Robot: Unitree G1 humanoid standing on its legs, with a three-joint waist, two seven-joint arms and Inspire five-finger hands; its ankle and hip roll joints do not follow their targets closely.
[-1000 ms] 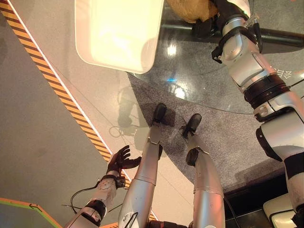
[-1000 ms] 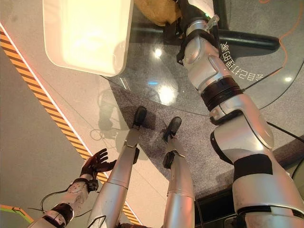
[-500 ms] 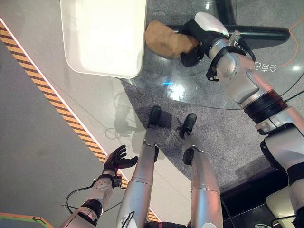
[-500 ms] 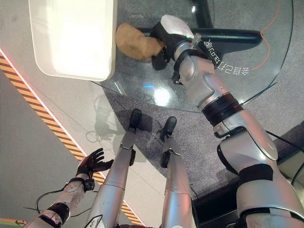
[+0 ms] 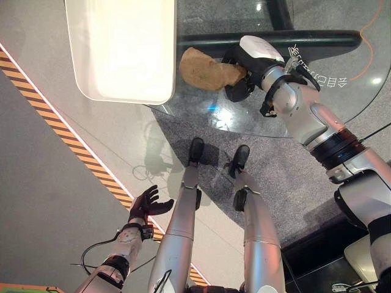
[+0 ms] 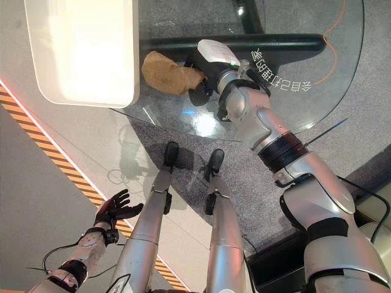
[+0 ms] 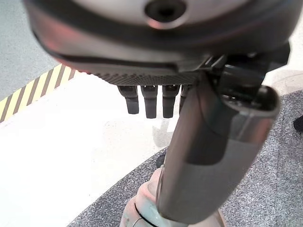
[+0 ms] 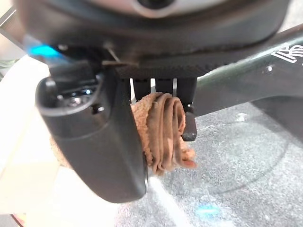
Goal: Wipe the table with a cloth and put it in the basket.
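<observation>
A crumpled brown cloth [image 5: 204,70] lies on the round glass table [image 5: 244,116], right beside the near right corner of the white basket [image 5: 122,97]. My right hand [image 5: 244,64] is shut on the cloth's right end. In the right wrist view the cloth [image 8: 163,127] bunches in folds between the thumb [image 8: 94,137] and the curled fingers. My left hand [image 5: 146,204] hangs low over the floor at my left side, open and holding nothing, its fingers [image 7: 147,99] straight.
The basket [image 6: 79,49] takes up the table's left part. A dark bar of the table's base [image 5: 317,39] runs under the glass. Yellow-black tape [image 5: 73,146] crosses the floor on the left. An orange cable [image 6: 333,24] lies far right.
The camera has shifted. My right hand has drawn the cloth across the glass towards me, ending close to the basket's near corner. The left hand has stayed put.
</observation>
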